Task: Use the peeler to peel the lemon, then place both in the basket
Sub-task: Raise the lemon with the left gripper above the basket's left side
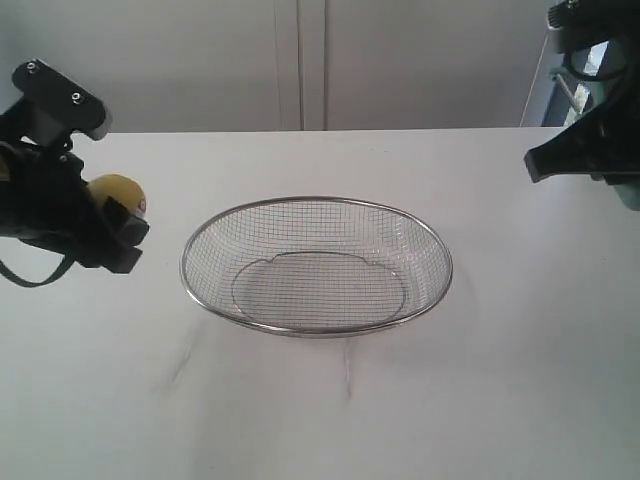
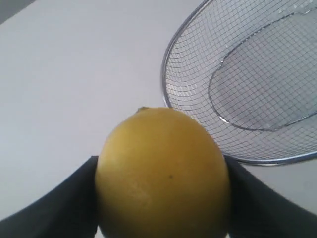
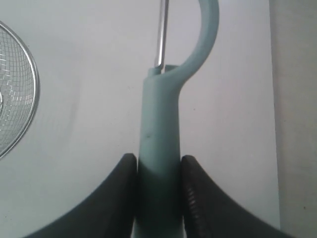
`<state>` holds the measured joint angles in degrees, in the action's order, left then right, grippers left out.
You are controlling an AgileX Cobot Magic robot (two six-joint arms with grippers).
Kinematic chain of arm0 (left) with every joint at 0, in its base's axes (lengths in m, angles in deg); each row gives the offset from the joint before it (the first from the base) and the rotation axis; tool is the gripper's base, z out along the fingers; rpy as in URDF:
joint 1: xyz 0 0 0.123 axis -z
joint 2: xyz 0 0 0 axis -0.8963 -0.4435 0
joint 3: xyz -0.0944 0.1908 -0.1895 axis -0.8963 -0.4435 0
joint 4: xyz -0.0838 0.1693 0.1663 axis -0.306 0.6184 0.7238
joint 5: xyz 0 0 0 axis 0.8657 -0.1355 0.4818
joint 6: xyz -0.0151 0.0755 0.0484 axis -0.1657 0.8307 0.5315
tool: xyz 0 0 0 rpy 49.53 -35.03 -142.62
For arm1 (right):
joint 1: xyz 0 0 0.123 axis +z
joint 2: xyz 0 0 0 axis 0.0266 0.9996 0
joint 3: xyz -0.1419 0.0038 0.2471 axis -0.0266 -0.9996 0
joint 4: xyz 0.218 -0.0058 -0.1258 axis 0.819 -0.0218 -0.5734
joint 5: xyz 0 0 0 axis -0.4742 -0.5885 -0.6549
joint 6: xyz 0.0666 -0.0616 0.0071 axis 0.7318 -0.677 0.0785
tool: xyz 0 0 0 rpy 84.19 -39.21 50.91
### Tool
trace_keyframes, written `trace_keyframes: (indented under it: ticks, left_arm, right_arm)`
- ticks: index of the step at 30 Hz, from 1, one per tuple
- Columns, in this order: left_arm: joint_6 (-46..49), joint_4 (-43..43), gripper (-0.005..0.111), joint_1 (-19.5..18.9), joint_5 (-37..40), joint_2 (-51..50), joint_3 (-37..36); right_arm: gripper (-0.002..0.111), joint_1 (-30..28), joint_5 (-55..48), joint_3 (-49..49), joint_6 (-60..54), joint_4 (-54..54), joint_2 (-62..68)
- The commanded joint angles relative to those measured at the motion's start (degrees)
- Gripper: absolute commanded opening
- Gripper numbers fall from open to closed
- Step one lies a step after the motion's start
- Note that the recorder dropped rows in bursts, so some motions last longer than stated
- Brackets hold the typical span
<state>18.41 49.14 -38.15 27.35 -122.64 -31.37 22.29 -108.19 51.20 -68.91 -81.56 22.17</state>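
1. Currently the left gripper (image 2: 162, 198) is clamped wide on the small round yellow lemon (image 1: 115, 192), one finger on each flank, and holds it above the white table (image 1: 500, 400) at the left edge of the exterior view.
2. Right gripper (image 3: 158, 161) is closed narrow on the pale teal-green handle of the looped-head hand peeler (image 3: 158, 109). Its long axis runs straight out from the jaws, with the head and metal blade at the far end.
3. Key relation: lemon and peeler are well apart, with the wide silver wire-mesh basket (image 1: 440, 265) on the table between them and nothing in it.
4. Lemon skin looks whole in both views, so my guess is peeling has not begun.
5. Next move likely needs both arms to converge over the basket, blade end toward the lemon.
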Motion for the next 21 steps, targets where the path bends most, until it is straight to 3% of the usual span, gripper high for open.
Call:
trace_keyframes:
  ticks: [1,3,4,6,8,12,21]
  left_arm:
    - [24.17,-24.36,0.0,5.18,3.28,-0.09,1.3]
    - [40.88,-36.62,0.0,6.53,8.24,-0.38,1.67]
    - [61.21,-56.67,0.0,6.32,16.14,-0.94,1.67]
    - [79.65,-71.68,0.0,1.97,28.45,-2.25,1.67]
    - [80.07,-75.63,0.0,-5.07,29.13,-2.75,2.48]
    - [84.83,-80.57,0.0,-12.77,38.75,-2.87,4.24]
    - [86.0,-81.81,0.0,-13.86,38.86,-2.87,4.21]
  right_arm:
    - [0.0,-1.88,3.43,0.66,-2.86,4.28,1.75]
    - [0.0,-2.01,4.16,0.66,-3.13,5.14,1.9]
    - [0.0,-2.01,4.41,0.66,-3.13,5.42,1.9]
    - [0.0,-2.01,4.54,0.66,-3.25,5.81,1.9]
    - [0.0,-2.01,4.34,0.66,-4.76,7.86,1.9]
    - [0.0,-2.01,6.46,0.31,-12.05,16.86,2.21]
    - [0.0,-2.01,10.73,-1.41,-21.71,30.01,2.37]
